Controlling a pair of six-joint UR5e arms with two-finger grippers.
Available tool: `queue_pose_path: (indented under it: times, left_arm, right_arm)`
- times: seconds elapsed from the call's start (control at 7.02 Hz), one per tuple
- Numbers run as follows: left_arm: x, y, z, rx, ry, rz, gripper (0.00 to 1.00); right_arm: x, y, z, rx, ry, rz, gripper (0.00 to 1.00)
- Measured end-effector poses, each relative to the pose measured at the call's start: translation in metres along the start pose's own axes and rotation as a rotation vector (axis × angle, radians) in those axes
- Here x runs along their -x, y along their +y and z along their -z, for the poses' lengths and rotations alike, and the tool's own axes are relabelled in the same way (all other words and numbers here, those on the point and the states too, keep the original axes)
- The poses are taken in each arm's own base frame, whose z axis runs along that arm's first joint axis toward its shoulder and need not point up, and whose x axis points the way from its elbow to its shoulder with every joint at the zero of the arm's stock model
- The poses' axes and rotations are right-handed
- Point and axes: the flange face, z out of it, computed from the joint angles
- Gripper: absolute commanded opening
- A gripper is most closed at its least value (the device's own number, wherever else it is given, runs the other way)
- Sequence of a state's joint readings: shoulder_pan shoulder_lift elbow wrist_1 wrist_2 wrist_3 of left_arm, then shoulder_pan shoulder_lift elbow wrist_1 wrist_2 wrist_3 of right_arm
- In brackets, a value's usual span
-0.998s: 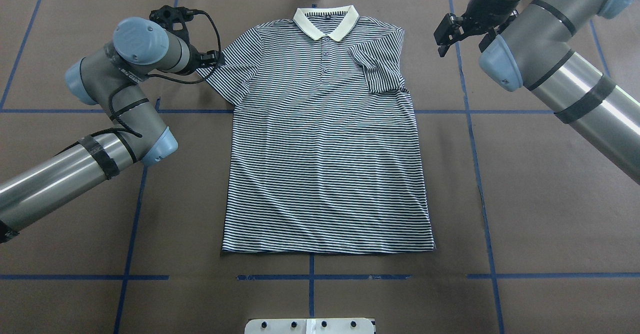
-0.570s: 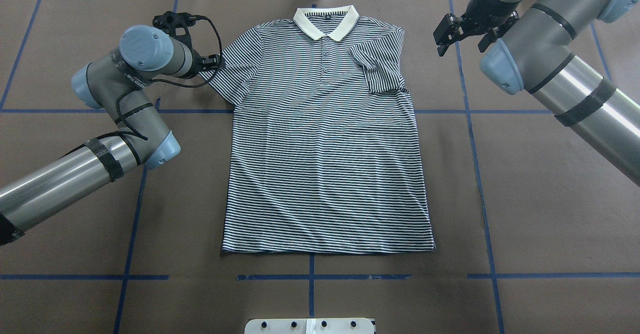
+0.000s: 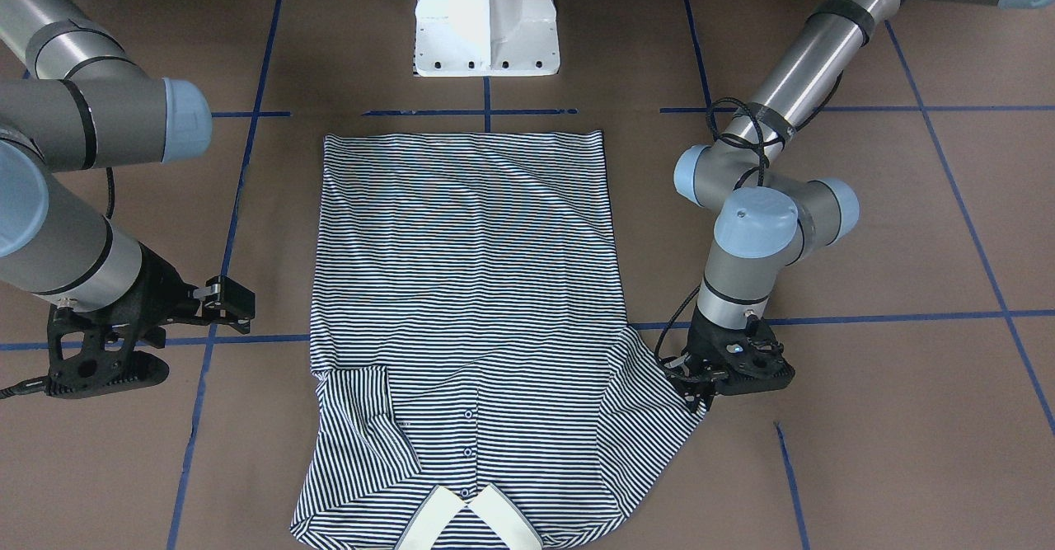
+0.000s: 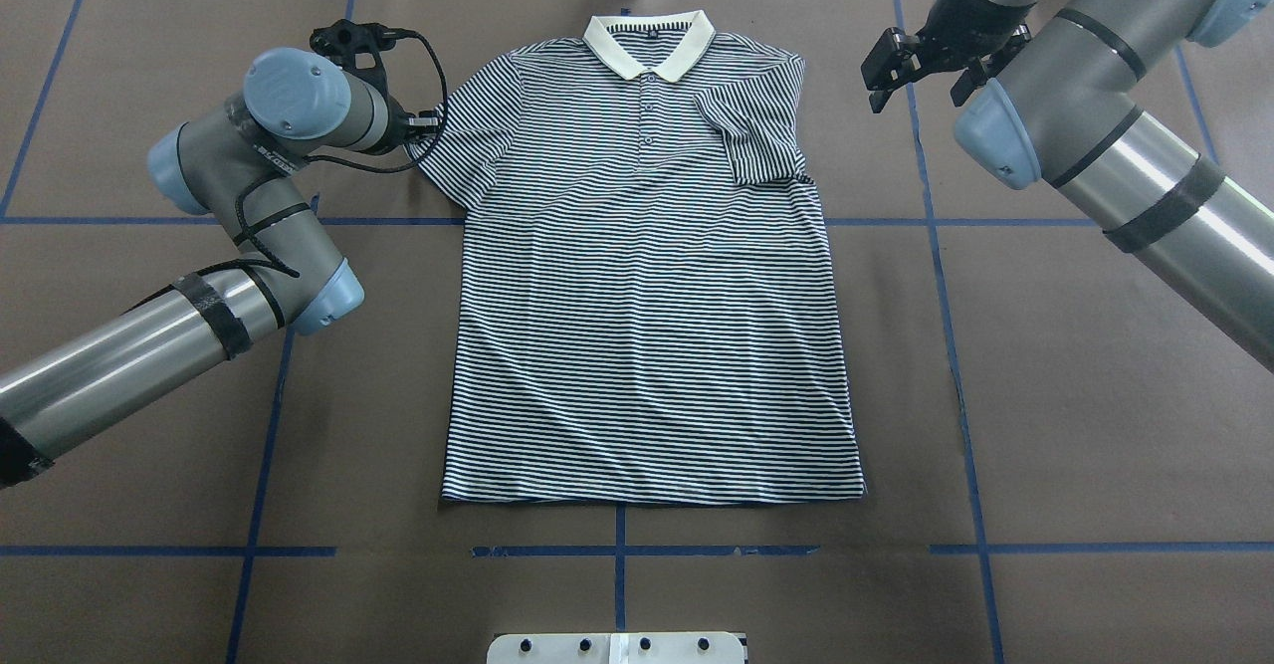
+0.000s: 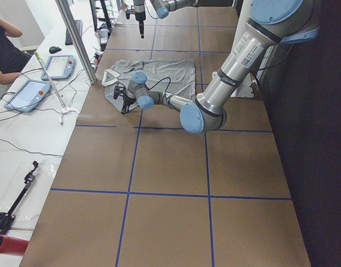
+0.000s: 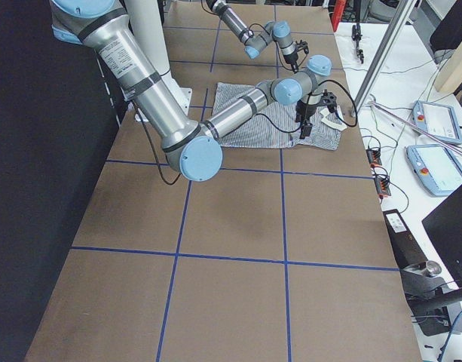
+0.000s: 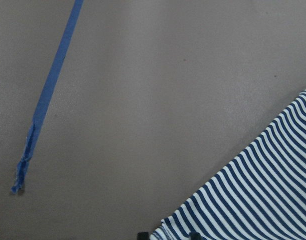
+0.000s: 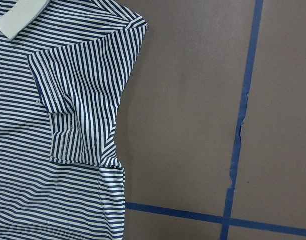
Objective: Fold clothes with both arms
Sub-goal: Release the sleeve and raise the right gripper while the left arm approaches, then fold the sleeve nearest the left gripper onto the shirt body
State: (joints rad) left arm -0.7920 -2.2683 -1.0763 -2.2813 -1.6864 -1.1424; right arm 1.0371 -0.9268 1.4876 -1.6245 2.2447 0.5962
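Note:
The striped polo shirt (image 4: pixel 647 296) lies flat, face up, its white collar (image 4: pixel 649 45) at the far edge. One sleeve (image 4: pixel 751 136) is folded inward over the chest; it also shows in the right wrist view (image 8: pixel 78 110). My left gripper (image 4: pixel 423 126) is down at the hem of the other sleeve (image 4: pixel 473 121), closing on it; the left wrist view shows striped cloth (image 7: pixel 252 200) between the fingertips (image 7: pixel 143 234). In the front view the left gripper (image 3: pixel 696 385) is low at the sleeve tip. My right gripper (image 4: pixel 878 77) hangs open and empty above the table, beside the folded sleeve.
The white pedestal base (image 3: pixel 486 14) stands at the robot's side of the shirt hem. Blue tape lines (image 4: pixel 936 226) cross the brown table cover. An operators' bench with tablets (image 5: pixel 28 92) runs along the far side.
My left gripper has moved a little lower. The right gripper has stayed where it was.

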Motion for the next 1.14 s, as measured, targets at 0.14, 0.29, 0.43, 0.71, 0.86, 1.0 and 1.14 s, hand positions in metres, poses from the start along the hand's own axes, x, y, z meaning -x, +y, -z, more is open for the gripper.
queue_pose_path:
  times: [0.14,0.29,0.43,0.71,0.86,1.0,1.14]
  left_arm:
    - [-0.007,-0.003,0.005,0.000,0.007,-0.001,0.00]
    - [-0.022,-0.008,0.021,0.002,0.012,0.001,0.00]
    - [-0.051,-0.017,0.048,0.010,0.009,0.013,0.00]
    - [-0.129,-0.037,0.070,0.032,0.013,0.087,0.00]
    - [-0.161,-0.035,0.059,0.045,0.021,0.114,0.00]
    - [-0.179,-0.028,0.047,0.052,0.038,0.127,0.00]
    - [-0.191,-0.020,0.040,0.058,0.053,0.127,0.00]
  right_arm:
    - [-0.001,0.001,-0.002,0.003,0.002,-0.001,1.00]
    - [-0.002,0.001,-0.004,0.006,0.003,-0.002,1.00]
    - [-0.003,0.001,-0.005,0.008,0.004,-0.003,1.00]
    - [-0.004,0.003,-0.006,0.007,0.003,-0.002,1.00]
    - [-0.007,0.004,-0.008,0.003,0.000,0.002,1.00]
    - [-0.011,0.005,-0.011,-0.001,-0.002,0.005,1.00]
    - [-0.014,0.007,-0.013,-0.002,-0.003,0.006,1.00]
